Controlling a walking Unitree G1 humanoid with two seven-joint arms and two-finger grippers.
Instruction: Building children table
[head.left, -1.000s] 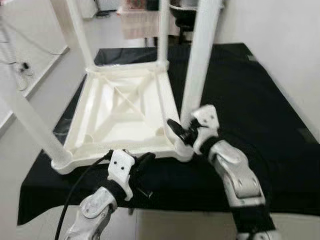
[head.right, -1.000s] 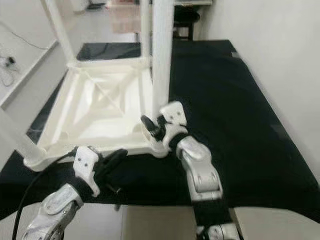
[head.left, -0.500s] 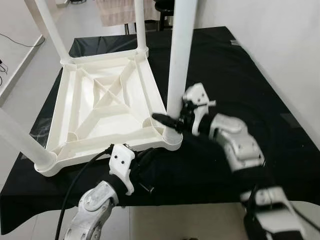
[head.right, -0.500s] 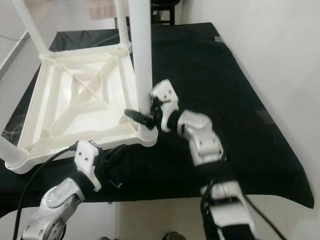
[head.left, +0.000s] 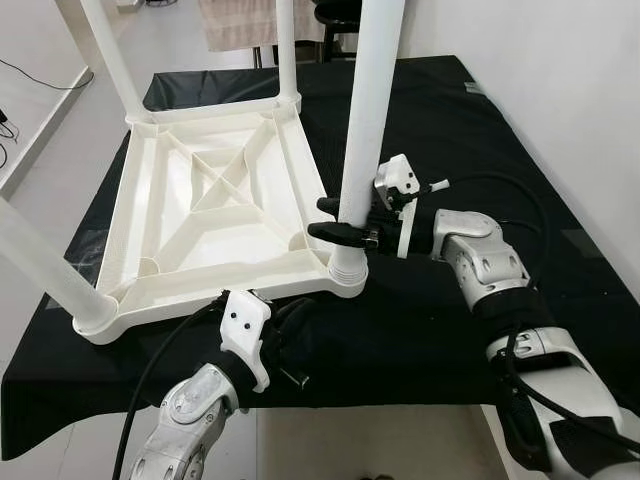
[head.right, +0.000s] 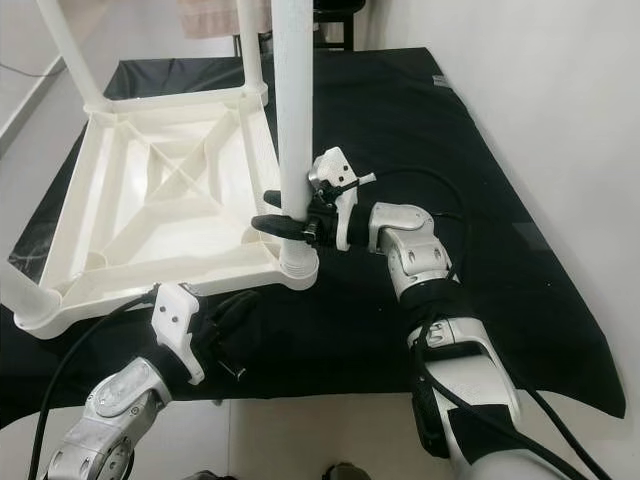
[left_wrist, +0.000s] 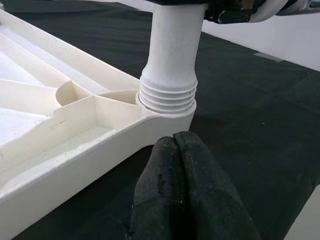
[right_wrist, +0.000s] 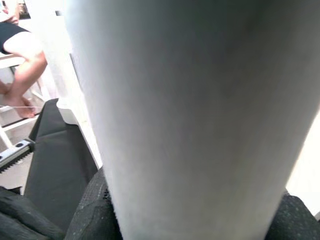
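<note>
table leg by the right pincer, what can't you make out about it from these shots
- Table leg: its upper end is cut off by the top edge of both eye views.
- Right pincer: the far finger is partly hidden behind the leg.
- Thread depth in the tabletop socket: hidden inside the socket, left wrist view.
- Leg surface: blurred, too close, right wrist view.

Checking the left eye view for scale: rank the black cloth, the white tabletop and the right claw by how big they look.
1. Black cloth, largest.
2. White tabletop, upside down on the cloth.
3. Right claw, smallest, clamped around the near table leg.
</note>
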